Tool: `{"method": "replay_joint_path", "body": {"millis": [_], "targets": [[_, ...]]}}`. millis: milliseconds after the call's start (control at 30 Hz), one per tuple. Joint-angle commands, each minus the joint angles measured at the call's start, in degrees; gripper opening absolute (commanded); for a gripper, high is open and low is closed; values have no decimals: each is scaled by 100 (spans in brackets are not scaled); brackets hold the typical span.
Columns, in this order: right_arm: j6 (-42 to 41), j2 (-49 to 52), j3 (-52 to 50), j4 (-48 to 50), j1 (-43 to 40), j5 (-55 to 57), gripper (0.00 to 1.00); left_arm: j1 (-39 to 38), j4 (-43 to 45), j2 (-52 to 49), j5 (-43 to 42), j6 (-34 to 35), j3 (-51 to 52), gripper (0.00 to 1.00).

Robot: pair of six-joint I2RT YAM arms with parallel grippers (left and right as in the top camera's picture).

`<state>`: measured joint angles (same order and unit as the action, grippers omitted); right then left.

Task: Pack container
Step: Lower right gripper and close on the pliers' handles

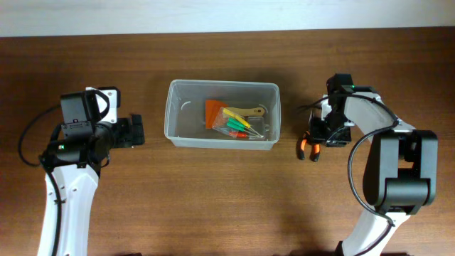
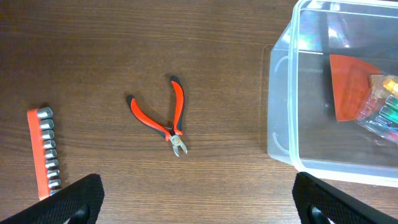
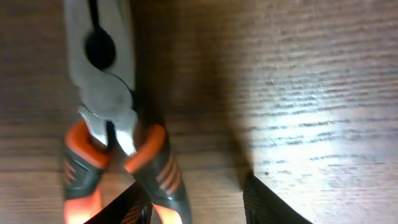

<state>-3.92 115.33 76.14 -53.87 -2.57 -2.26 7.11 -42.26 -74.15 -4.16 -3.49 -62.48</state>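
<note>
The container (image 1: 222,114), a clear plastic tub, stands mid-table and holds an orange scraper (image 1: 215,112), a clear packet of coloured screwdrivers (image 1: 238,126) and a wooden-handled tool (image 1: 253,111). My left gripper (image 1: 135,131) sits left of the tub, wide open and empty, with its fingers (image 2: 74,202) at the bottom corners of the left wrist view. My right gripper (image 1: 314,136) is down over pliers (image 3: 112,124) with a grey head and orange-grey handles, right of the tub. One handle (image 3: 166,183) lies between its fingers (image 3: 267,202), against the left one, with a gap to the right one.
The left wrist view shows small red cutters (image 2: 165,118) and an orange strip of metal sockets (image 2: 43,152) on the wood, left of the tub's wall (image 2: 280,106). The pliers' orange handle ends (image 1: 307,149) point toward the table's front.
</note>
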Motion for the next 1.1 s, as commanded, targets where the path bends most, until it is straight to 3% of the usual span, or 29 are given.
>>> {"method": "replay_joint_path", "body": {"millis": [0,667,1067], "targets": [[404,35,-136,-35,-2,339,49,17,15,-15,-79,-87,-101,99],[1128,35,-136,315,197,382,49,17,15,-15,-79,-87,-101,99],[1268,35,-136,267,498,428,42,20,15,-15,-79,-87,-101,99]]}}
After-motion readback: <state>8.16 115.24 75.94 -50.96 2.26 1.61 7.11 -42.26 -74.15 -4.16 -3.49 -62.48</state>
